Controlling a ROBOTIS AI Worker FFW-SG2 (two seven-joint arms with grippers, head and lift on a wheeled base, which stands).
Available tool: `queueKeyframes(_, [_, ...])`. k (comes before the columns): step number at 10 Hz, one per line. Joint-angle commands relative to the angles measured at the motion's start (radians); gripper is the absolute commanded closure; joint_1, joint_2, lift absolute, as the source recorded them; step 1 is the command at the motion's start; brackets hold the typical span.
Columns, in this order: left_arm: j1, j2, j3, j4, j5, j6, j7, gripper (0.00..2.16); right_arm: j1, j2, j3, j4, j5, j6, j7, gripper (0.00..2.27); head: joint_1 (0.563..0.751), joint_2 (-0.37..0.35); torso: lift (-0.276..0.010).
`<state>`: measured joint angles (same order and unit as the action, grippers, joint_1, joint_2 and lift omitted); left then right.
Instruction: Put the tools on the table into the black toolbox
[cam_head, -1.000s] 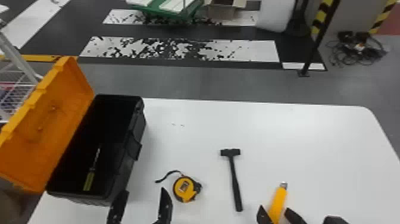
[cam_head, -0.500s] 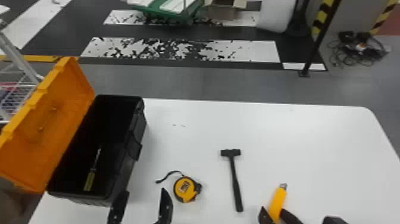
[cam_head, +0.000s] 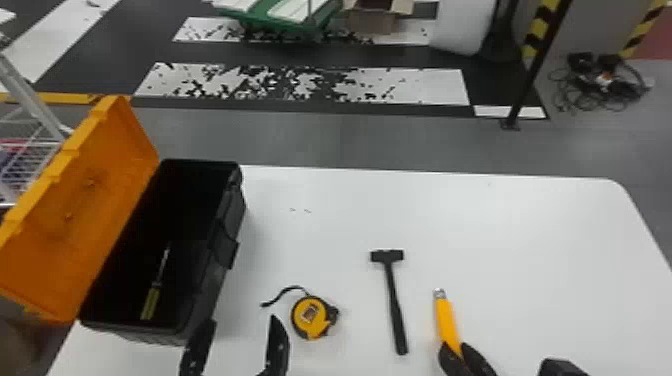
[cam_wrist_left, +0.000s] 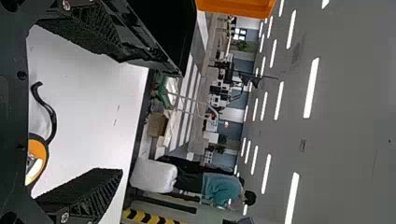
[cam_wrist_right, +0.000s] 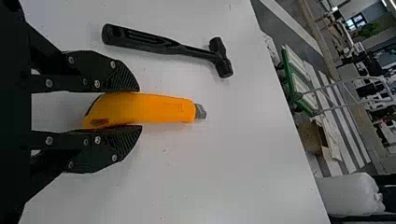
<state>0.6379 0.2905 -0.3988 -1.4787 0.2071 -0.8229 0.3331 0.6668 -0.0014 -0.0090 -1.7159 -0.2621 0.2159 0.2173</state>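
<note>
On the white tabletop, the right end effector seems clamped across the yellow cutter, presumably for secure lifting, the left end effector spread apart.

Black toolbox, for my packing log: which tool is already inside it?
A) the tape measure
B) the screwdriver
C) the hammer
B: the screwdriver lies inside the black toolbox, while the hammer and tape measure rest on the table.
</note>
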Motion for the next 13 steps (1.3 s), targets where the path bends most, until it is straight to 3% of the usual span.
queueKeyframes(1, [0.000, -0.001, 0.000, 0.000, 0.000, 0.000, 0.000, 0.09, -0.006, 0.002, -0.006, -0.001, 0.010, 0.041, -0.016, 1.70, 0.695, 0.048, -0.039])
queueKeyframes(2, [0.000, -0.001, 0.000, 0.000, 0.000, 0.000, 0.001, 0.09, -0.004, 0.002, -0.014, -0.007, 0.027, 0.066, -0.021, 2.06, 0.695, 0.046, -0.039])
queueKeyframes(4, [0.000, -0.001, -0.002, -0.003, 0.000, 0.000, 0.001, 0.09, 0.002, 0.002, -0.034, -0.028, 0.029, 0.069, -0.013, 2.25, 0.695, 0.033, -0.039])
queueKeyframes(10, [0.013, 0.007, -0.002, -0.045, -0.009, -0.009, 0.001, 0.09, 0.022, 0.002, -0.026, -0.099, 0.023, 0.044, 0.025, 2.25, 0.695, 0.010, -0.039])
queueKeyframes(11, [0.023, 0.010, -0.002, -0.064, -0.041, -0.009, 0.003, 0.09, 0.028, 0.002, -0.023, -0.117, 0.023, 0.044, 0.036, 2.25, 0.695, 0.015, -0.039])
queueKeyframes(13, [0.029, 0.018, -0.002, -0.097, -0.051, -0.006, -0.002, 0.09, 0.037, 0.002, -0.015, -0.133, 0.037, -0.029, 0.079, 2.25, 0.695, 0.015, -0.039])
